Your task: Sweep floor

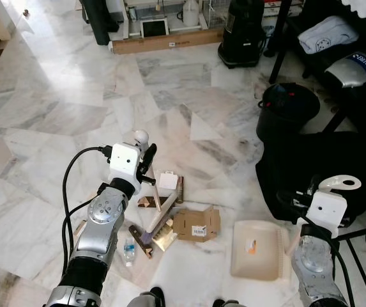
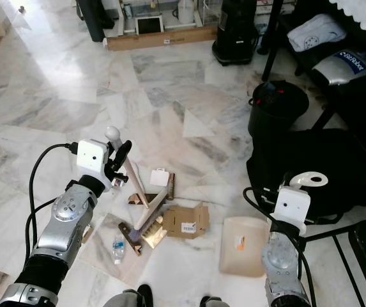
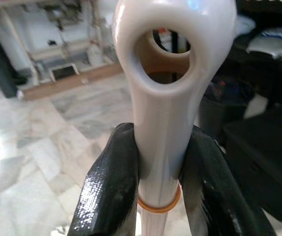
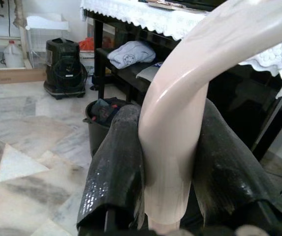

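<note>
1. The two eye views look from the robot's head, forward and steeply down at the marble floor (image 1: 55, 115); both share the same floor area, slightly shifted.
2. The left wrist view looks very closely along its fingers (image 3: 106, 191) toward the far room.
3. The right wrist view looks equally closely along its fingers (image 4: 116, 172), facing a black bin (image 4: 101, 123) that the eye views also show.

Marble floor (image 2: 55, 109) seen from above. At eight o'clock, the left gripper (image 2: 120, 163) clasps a cream broom handle (image 2: 133, 179) slanting to bristles (image 2: 145, 225) near six. Beside them lie a flattened cardboard box (image 2: 186, 220), a small bottle (image 2: 118, 247) and a white packet (image 2: 160, 177). At five o'clock, a beige dustpan (image 2: 245, 254) rests flat, its handle (image 2: 307, 178) rising above the right arm's wrist.
</note>
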You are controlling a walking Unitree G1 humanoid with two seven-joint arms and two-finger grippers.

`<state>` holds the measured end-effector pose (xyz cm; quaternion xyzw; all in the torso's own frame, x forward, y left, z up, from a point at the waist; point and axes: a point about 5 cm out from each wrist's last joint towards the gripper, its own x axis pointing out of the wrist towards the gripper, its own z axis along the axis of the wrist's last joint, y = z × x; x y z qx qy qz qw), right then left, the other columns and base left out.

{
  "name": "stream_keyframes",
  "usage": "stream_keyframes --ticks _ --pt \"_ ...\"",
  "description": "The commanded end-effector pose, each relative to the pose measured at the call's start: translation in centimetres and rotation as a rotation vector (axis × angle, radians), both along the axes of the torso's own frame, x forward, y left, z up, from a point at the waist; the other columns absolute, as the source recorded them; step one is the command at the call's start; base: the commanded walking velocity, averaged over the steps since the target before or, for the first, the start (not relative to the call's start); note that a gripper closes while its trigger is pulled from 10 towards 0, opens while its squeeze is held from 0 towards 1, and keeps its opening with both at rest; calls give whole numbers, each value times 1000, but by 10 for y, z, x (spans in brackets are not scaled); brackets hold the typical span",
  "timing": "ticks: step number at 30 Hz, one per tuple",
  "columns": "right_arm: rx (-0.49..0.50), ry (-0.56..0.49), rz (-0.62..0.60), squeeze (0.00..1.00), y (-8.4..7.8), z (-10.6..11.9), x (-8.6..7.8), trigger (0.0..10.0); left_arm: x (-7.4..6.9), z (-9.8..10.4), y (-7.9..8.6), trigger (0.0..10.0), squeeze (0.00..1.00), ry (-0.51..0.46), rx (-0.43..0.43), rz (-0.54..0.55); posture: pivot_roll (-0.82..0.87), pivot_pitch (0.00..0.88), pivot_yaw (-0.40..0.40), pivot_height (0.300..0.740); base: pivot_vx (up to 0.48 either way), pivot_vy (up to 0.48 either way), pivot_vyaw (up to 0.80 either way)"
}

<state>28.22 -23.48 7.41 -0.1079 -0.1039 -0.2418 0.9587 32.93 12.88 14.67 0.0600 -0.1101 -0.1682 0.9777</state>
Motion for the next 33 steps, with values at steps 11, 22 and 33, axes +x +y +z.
stream_keyframes --ticks 11,22,33 --pt "76 24 14 0 14 -18 -7 10000 -8 -7 3 10000 0 56 7 -23 176 250 60 740 0 0 0" --pt "100 39 34 0 20 -22 -5 10000 -11 -7 -3 10000 0 91 -47 -83 179 258 59 740 0 0 0" --pt "107 55 40 0 19 -23 -3 10000 -12 7 -15 10000 0 71 -97 -189 180 254 58 740 0 0 0"
